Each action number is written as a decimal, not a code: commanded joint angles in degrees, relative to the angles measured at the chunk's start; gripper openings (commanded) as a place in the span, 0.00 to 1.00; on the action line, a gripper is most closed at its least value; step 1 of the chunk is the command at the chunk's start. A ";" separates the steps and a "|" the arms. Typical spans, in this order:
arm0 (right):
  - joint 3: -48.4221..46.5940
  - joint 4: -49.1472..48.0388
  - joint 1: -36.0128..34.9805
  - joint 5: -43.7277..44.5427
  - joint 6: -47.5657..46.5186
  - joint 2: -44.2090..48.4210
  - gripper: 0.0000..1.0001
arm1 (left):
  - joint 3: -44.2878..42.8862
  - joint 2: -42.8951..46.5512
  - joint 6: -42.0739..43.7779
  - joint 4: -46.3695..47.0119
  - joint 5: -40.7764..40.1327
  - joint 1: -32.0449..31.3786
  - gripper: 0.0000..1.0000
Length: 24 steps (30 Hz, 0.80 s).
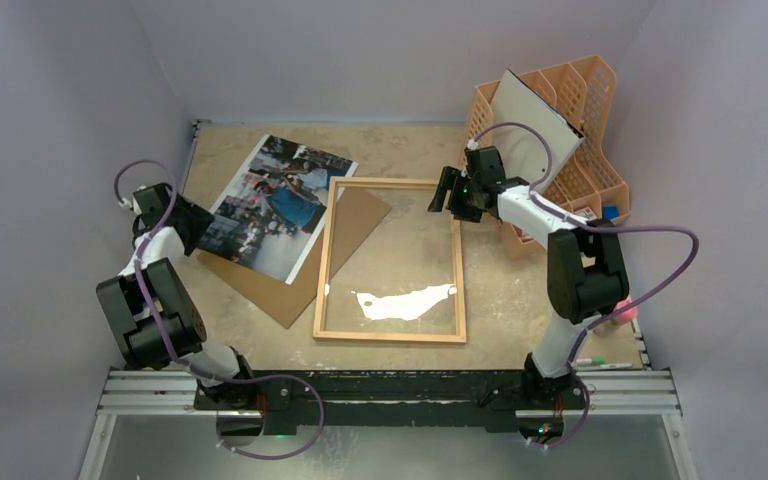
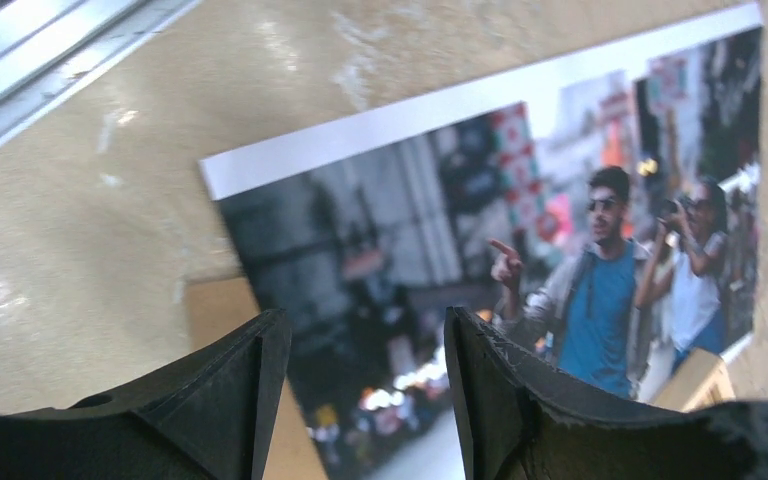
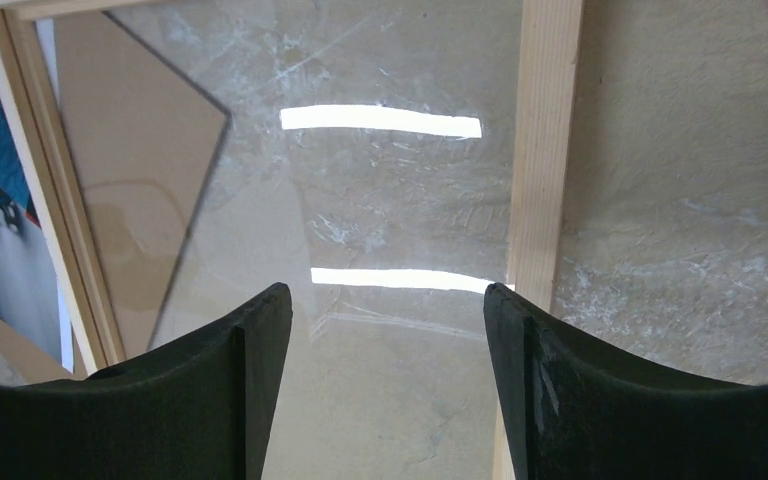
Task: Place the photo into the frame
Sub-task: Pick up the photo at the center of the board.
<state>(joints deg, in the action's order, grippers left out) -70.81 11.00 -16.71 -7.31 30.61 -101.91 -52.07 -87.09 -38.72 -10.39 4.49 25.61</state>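
Observation:
The photo [image 1: 275,205] lies face up at the back left, partly on the brown backing panel [image 1: 290,290]. The light-wood frame [image 1: 324,270] with its glass pane lies flat at the table's middle, and its left rail overlaps the panel. My left gripper [image 1: 198,225] is open and empty at the photo's left edge. In the left wrist view the photo [image 2: 520,230] fills the space beyond my open left gripper [image 2: 365,330]. My right gripper [image 1: 443,190] is open and empty above the frame's far right corner. In the right wrist view my right gripper [image 3: 385,300] hovers over the glass beside the frame's rail [image 3: 543,150].
An orange lattice organizer [image 1: 585,150] stands at the back right with a white-grey board [image 1: 530,125] leaning in it. A pink object [image 1: 625,310] and a pen [image 1: 600,362] lie near the right arm's base. Grey walls close in left, back and right.

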 commanded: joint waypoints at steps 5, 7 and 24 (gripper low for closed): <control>-4.44 4.78 0.10 -1.87 0.14 -1.80 0.71 | 4.97 -1.43 -2.81 12.57 -6.80 3.04 0.61; -5.05 5.59 0.18 -1.31 0.12 -2.05 0.71 | 5.54 -2.91 -3.60 14.91 -6.97 3.16 0.61; -8.62 8.16 0.10 0.78 0.76 -4.58 0.69 | 10.77 -8.73 -7.98 23.27 -2.43 4.53 0.60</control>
<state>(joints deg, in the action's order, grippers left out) -77.01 17.74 -16.71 -7.99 31.09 -106.50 -41.98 -92.82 -45.01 8.47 -2.59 29.12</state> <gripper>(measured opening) 0.699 0.604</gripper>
